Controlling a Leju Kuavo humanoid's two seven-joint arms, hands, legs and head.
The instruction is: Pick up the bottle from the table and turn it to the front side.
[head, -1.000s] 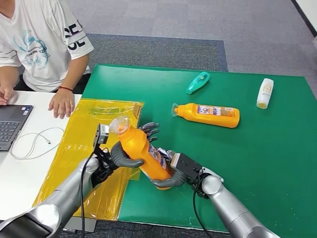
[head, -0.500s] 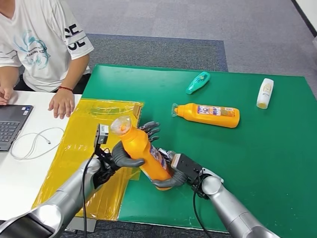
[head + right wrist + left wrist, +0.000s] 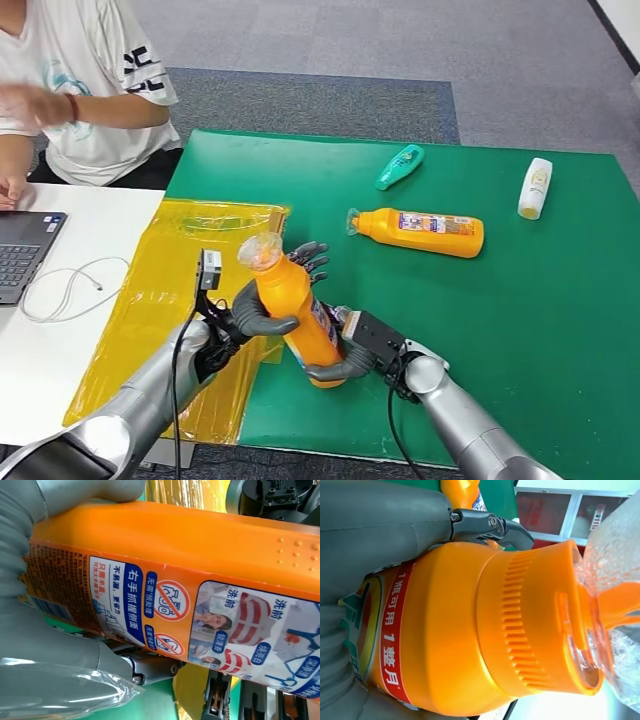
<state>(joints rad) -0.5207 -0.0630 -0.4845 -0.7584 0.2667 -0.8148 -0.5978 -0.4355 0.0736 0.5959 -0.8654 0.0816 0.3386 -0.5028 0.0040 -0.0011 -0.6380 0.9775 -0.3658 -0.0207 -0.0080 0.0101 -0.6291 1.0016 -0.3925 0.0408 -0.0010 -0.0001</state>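
Observation:
An orange bottle with a clear cap is held nearly upright above the green table's near edge, its cap leaning slightly left. My left hand wraps the upper body just below the neck. My right hand grips the lower end. In the left wrist view the orange bottle shows its ribbed collar and a red label band, with a dark finger across it. The right wrist view shows the bottle with its printed back label, and a grey thumb lies over it.
A second orange bottle lies on its side on the green table, with a teal bottle and a white bottle farther back. A yellow plastic sheet covers the left. A seated person and laptop are at the white table.
Both hands have tipped the orange bottle more upright, its cap moving right and up. The person's hand has lifted off the white table.

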